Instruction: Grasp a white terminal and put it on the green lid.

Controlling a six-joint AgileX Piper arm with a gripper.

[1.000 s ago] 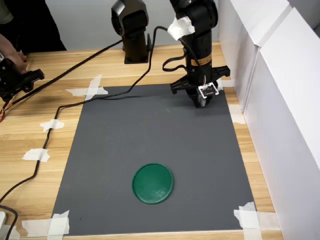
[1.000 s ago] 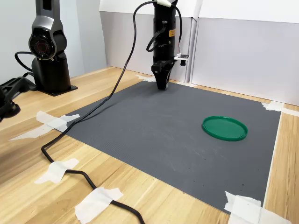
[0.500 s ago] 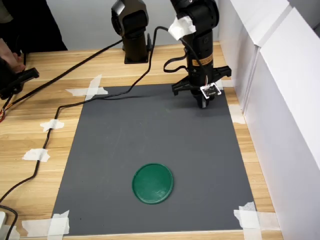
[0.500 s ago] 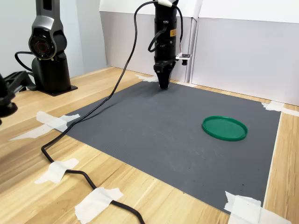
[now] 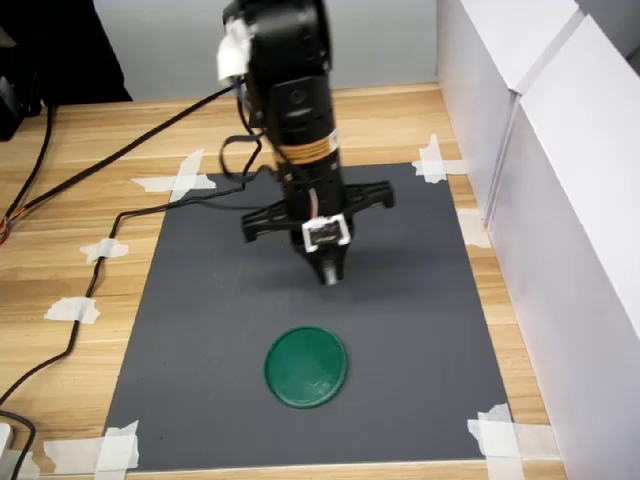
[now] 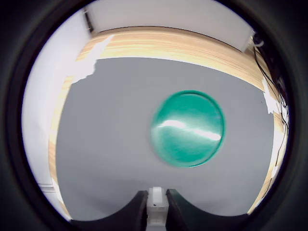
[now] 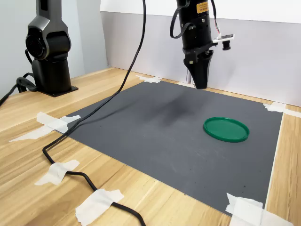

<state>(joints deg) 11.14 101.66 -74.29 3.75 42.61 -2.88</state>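
Observation:
The green lid (image 5: 306, 366) lies flat on the grey mat near its front edge; the second exterior view shows the lid (image 7: 225, 129) at right. My gripper (image 5: 330, 274) points straight down and hangs above the mat, just behind the lid in the first exterior view. In the second exterior view the gripper (image 7: 201, 84) is raised well off the mat. In the wrist view the gripper (image 6: 155, 193) is shut on the white terminal (image 6: 155, 206), a small white block pinched between the dark fingers, with the green lid (image 6: 187, 128) a little ahead. The second exterior view hides the terminal.
The grey mat (image 5: 220, 300) is taped to a wooden table (image 5: 60, 210). White tape pieces (image 5: 175, 182) mark its corners. A black cable (image 5: 90, 290) trails over the first exterior view's left side. White wall panels (image 5: 560, 200) stand along that view's right. A second black arm base (image 7: 47, 52) stands behind.
The arm has swung from the mat's far corner toward its middle and risen, ending close behind the green lid. The hand at the first exterior view's left edge is gone.

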